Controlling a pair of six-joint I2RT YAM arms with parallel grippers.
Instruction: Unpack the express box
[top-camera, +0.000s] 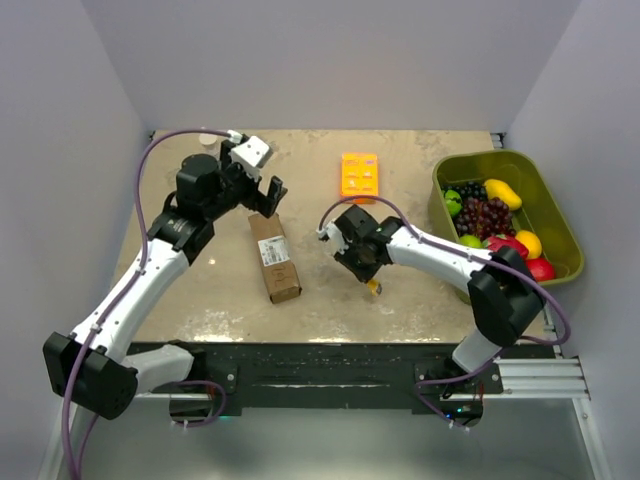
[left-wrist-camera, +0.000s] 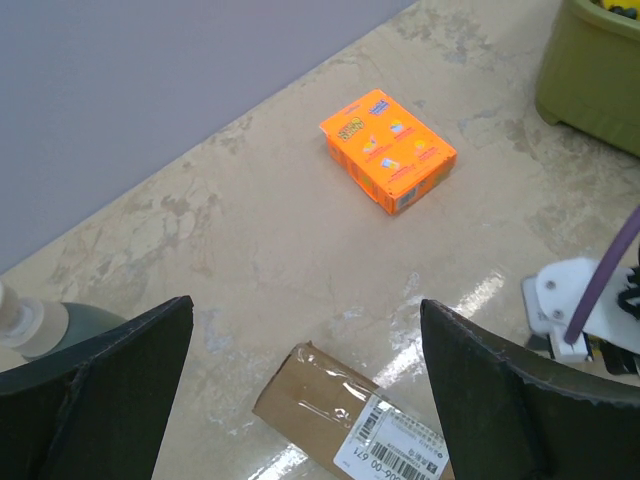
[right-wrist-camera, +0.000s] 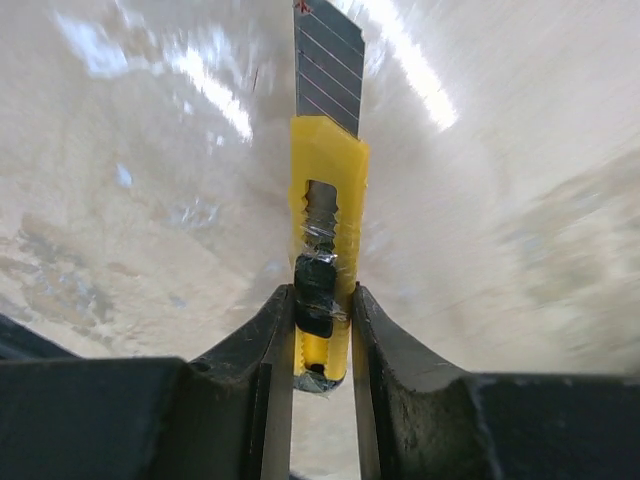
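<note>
Gripping a yellow knife (right-wrist-camera: 328, 170), blade out, the right gripper (right-wrist-camera: 320, 300) is readying the cut — the box (top-camera: 274, 258) is lying taped shut at its nine o'clock, the left gripper (top-camera: 264, 196) hanging wide open above the far end. Next, probably, lining the blade along its top.

The express box (top-camera: 274, 257) is laid on the table (top-camera: 420, 300), left of centre. The flat box (top-camera: 359, 174) is placed behind it, to the right. The bin (top-camera: 500, 158), with fruit (top-camera: 488, 215) in it, is located at the right edge. The utility knife (right-wrist-camera: 322, 200) is positioned between express box and bin.
</note>
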